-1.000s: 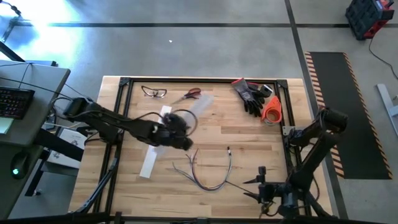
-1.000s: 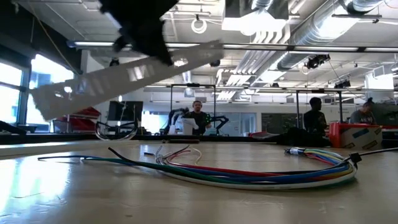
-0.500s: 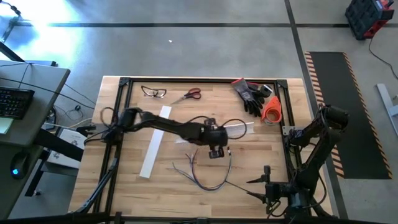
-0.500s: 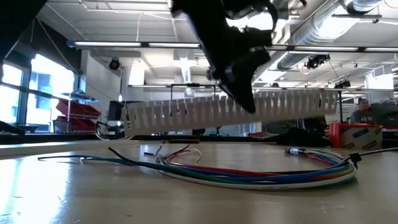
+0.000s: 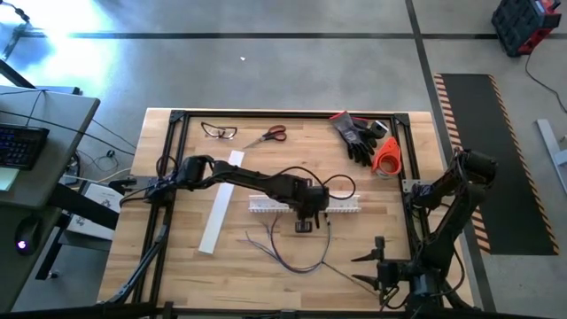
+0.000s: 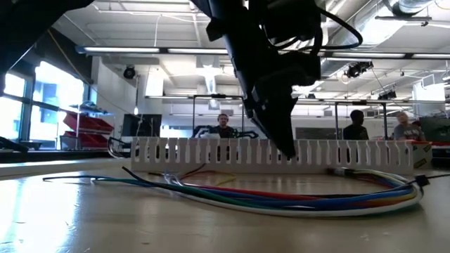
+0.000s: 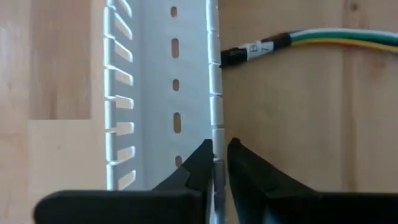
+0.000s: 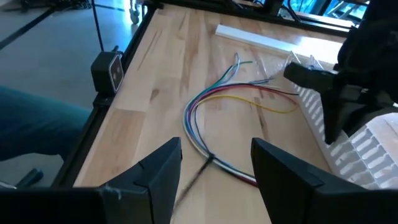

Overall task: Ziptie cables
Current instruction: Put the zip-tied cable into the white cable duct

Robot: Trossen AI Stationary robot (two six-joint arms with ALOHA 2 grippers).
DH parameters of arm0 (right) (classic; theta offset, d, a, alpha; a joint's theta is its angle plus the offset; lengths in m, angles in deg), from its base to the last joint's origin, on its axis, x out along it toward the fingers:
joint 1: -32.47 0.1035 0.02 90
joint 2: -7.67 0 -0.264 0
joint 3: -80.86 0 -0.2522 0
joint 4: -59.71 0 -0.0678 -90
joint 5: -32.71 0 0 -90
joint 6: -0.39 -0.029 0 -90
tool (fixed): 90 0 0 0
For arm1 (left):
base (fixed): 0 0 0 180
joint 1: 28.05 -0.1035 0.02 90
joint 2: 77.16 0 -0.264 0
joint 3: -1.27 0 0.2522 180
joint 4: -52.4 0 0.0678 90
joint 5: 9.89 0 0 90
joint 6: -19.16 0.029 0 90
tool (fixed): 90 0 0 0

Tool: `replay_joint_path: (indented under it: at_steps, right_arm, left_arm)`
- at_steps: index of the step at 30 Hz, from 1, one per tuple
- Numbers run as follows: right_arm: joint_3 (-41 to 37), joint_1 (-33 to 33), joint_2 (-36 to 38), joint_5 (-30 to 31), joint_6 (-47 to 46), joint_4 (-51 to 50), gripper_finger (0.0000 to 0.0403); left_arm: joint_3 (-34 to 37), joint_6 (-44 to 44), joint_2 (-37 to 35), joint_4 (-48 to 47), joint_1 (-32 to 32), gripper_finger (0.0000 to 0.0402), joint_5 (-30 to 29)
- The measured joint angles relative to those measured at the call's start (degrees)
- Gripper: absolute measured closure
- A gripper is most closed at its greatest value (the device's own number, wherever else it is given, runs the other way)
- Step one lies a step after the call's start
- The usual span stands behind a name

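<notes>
Fingers of our left gripper [image 7: 215,163] pinch one slotted side wall of the white slotted channel [image 5: 306,205], which now sits flat on the table [image 5: 177,257] near its middle, just on the far side of the cables [image 5: 292,244]. In the left wrist view the two dark tips close on the thin wall with barely a gap, so we judge that the grip is only just beginning to ease, if at all. The cables lie loose in a curve on the near side of the channel, coloured strands fanning out at one end and a labelled end [image 7: 252,51] resting almost against the channel's wall.

We judge the step in hand to be setting the channel down beside the cables. To do it well, we spread the fingers only slightly at first, then lift straight up off the wall so that the slotted teeth do not catch and drag the channel over the wires. We keep it parallel to the bundle and close to it.

Our right gripper [image 8: 214,165] waits at the near right corner of the table, fingers spread and holding nothing, looking across at the cables. A white cover strip [image 5: 220,206] lies at the left, and scissors [image 5: 270,135], safety glasses [image 5: 218,131] and gloves [image 5: 359,137] stay along the far edge.
</notes>
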Motion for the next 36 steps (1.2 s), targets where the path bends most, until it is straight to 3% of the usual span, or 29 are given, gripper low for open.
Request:
replay_joint_path:
  at_steps: [3,7,13,22,28,36]
  right_arm:
    - [-0.01,-0.57,-0.01,-0.33,-0.01,-0.37,0.0225]
    - [0.00,-2.47,-0.02,-3.12,0.23,-1.37,0.0225]
    - [-0.02,-10.65,-0.07,-18.70,4.54,-7.38,0.0225]
    - [0.00,-31.40,-0.09,-43.88,33.97,-14.13,0.0201]
    - [0.00,-41.48,-0.37,-48.34,57.50,-16.05,0.0199]
    - [-0.02,-47.70,-4.95,-50.42,73.65,-14.18,0.0199]
  left_arm:
    - [-0.02,-0.60,-0.69,-0.11,0.04,0.0350,-0.96]
    - [0.00,-0.89,-2.87,-2.12,0.40,0.0334,-8.00]
    - [-0.02,-9.27,-9.16,-2.63,3.15,0.0331,-18.78]
    - [0.00,-23.71,-10.92,-2.82,16.24,0.0331,-33.25]
    - [0.09,-34.39,-8.82,-3.02,25.64,0.0330,-40.66]
    - [0.07,-46.60,-8.75,-7.43,34.52,0.0330,-54.41]
